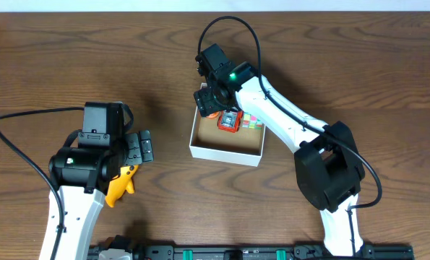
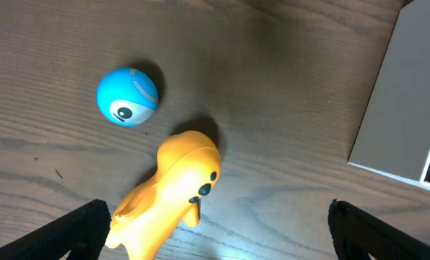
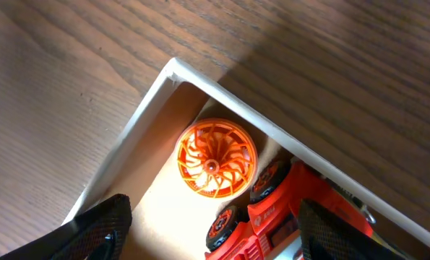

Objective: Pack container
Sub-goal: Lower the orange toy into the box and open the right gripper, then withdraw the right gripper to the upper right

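1. Worktop [image 1: 345,58]: a brown wood-grain surface. Both arms rise from its near edge.

2. Container [image 1: 225,148]: we find it around the middle of the worktop, standing flat with its open side up. Its outer walls are white and its inside is brown. In the left wrist view one white wall [image 2: 406,101] shows at the right border. In the right wrist view one corner of the rim [image 3: 128,137] shows.

3. Contents: an orange ribbed disc [image 3: 216,159] lies in the container corner that faces the far edge and left edge of the worktop. A red toy car [image 3: 287,209] lies just beside the disc. From overhead we see the car [image 1: 230,120] along the far wall, with a small multicoloured piece [image 1: 251,121] next to it.

4. Right tool [image 1: 213,97]: it hangs over that same corner. In its own view the tool [image 3: 218,231] is spread wide, one finger at each side.

5. Left tool [image 1: 139,148]: it is positioned toward the near left corner of the worktop, well apart from the container. In its own view the tool [image 2: 218,227] is spread wide.

6. Loose toys: a yellow seal-like toy lies on the worktop, close to one finger of the left tool. Overhead, the yellow toy shows partly under the arm. A blue ball with one eye [image 2: 128,96] rests near the yellow toy, apart from it.
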Robot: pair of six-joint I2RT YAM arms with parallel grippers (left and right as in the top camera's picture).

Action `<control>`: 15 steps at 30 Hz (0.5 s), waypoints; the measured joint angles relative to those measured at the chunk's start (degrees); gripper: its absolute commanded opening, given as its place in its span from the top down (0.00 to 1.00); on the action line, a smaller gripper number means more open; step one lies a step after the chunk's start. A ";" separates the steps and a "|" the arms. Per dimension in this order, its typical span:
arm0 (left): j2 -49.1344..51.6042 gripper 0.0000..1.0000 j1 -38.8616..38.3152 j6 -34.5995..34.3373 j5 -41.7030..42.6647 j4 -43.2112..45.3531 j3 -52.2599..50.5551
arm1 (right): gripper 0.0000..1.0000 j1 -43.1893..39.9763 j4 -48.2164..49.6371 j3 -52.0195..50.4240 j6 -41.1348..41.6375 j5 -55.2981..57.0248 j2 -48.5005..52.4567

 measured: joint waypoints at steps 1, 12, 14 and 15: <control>0.00 0.02 0.00 0.00 0.02 0.00 0.00 | 0.23 0.00 -0.04 0.00 -0.35 -0.09 0.00; 0.00 0.02 0.00 2.89 0.02 -1.01 0.00 | 0.17 -1.03 -18.38 11.19 5.46 10.71 -3.82; 0.00 0.02 0.00 4.79 0.00 -1.31 0.00 | 0.11 -2.67 -23.76 12.76 11.43 15.19 -7.45; 0.00 0.02 0.00 5.27 0.00 -1.31 0.00 | 0.05 -3.98 -25.86 13.16 14.36 16.59 -9.66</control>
